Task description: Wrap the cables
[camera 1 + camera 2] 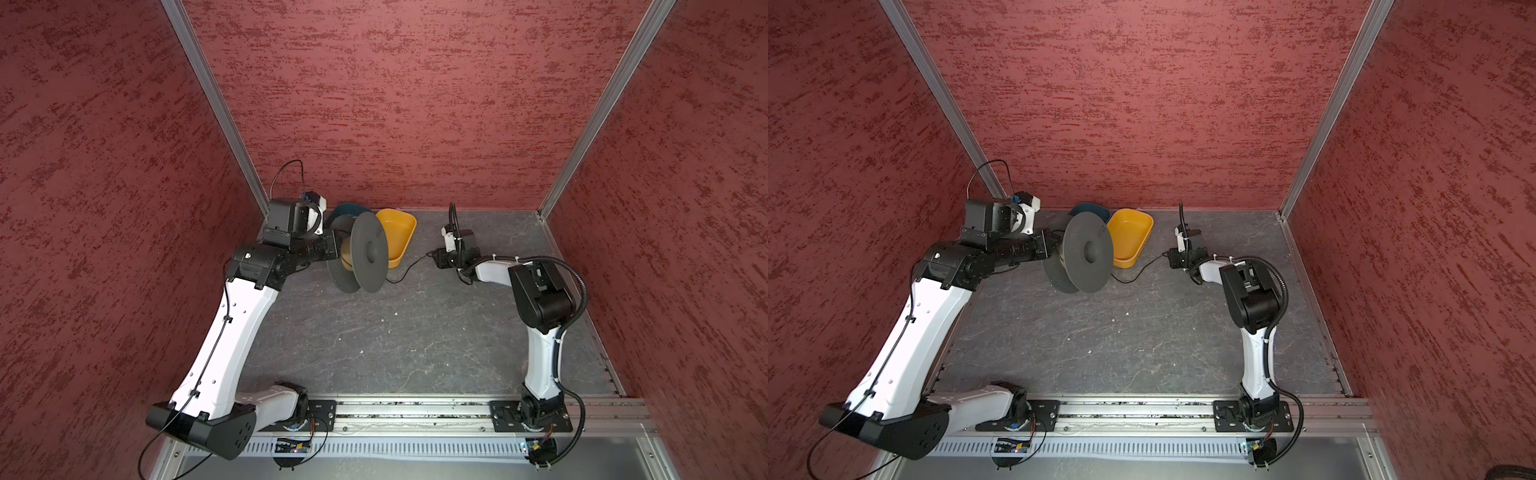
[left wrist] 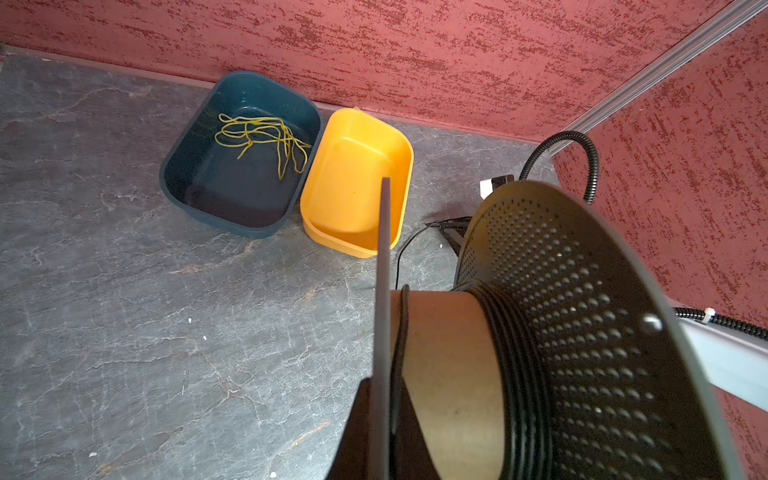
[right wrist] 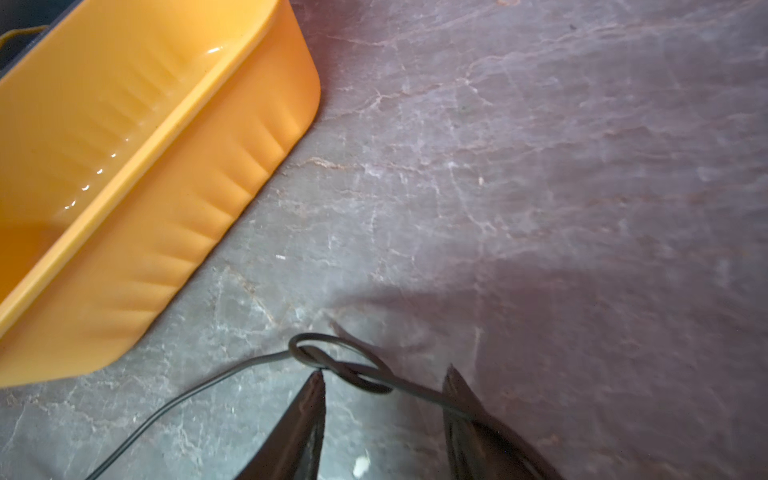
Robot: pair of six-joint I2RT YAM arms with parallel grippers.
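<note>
A grey spool with a cardboard core hangs upright at the back left. My left gripper is shut on its near flange. The cables, a thin black cord, lie in several turns against the perforated far flange. From the spool's foot the cord runs over the table to my right gripper. That gripper is open. A knot in the cord lies between its fingertips, and the cord drapes over one finger.
A yellow bin sits just behind the spool, close to the right gripper. Beside it, a dark blue bin holds yellow-green strands. Red walls close in the back and both sides.
</note>
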